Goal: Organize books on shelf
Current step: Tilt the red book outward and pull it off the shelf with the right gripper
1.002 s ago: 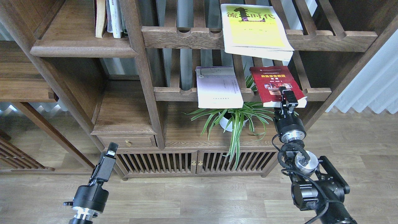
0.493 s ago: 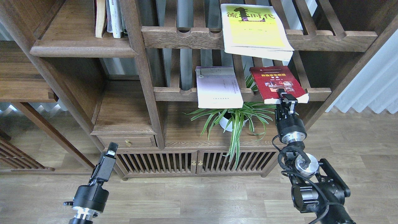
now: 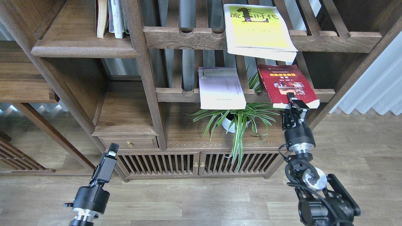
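Right gripper (image 3: 295, 102) clamps the red book's (image 3: 286, 84) near edge on the slatted rack (image 3: 176, 94), at three o'clock; next, carry it to the shelf (image 3: 84, 51), at ten. Left gripper's (image 3: 110, 153) grip: none, open and empty.

The solid shelf (image 3: 78, 47) at upper left carries upright books (image 3: 111, 17) at its right end, its left part bare. A spider plant (image 3: 238, 121) fills the bay under the lavender book (image 3: 221, 88) and red book (image 3: 287, 84), crowding the right gripper (image 3: 295, 105) at the red book's edge.
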